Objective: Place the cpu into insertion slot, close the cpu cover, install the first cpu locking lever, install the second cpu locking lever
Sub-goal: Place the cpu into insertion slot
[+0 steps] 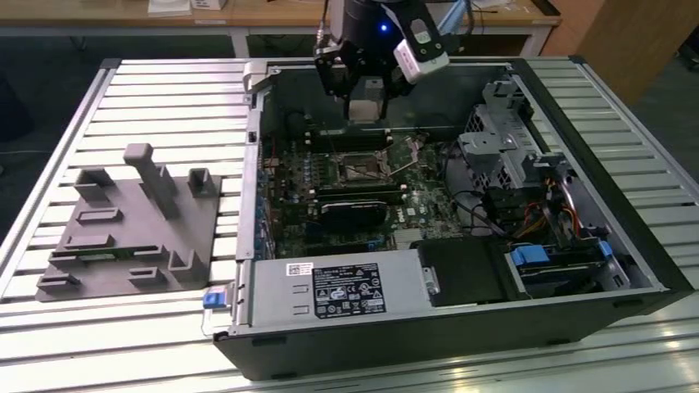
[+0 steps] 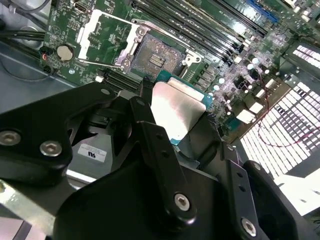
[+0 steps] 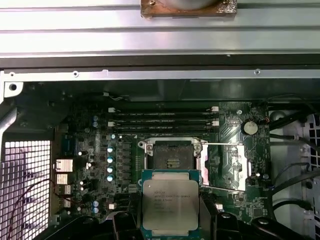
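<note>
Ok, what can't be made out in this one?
First wrist view: one edge of the cpu, cut off by the picture's border.
Exterior view: part of the cpu, blocked by the gripper.
Second wrist view: the grip on the cpu, hidden by the gripper's black links.

Pt of cpu (image 2: 180, 107) hid by gripper (image 2: 175, 120); insertion slot (image 3: 172, 156) rim partly behind cpu.

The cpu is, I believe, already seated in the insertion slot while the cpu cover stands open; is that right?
Not quite: in the first wrist view the pincer holds the cpu above the board, and the insertion slot is empty. The cpu cover does stand open.
</note>
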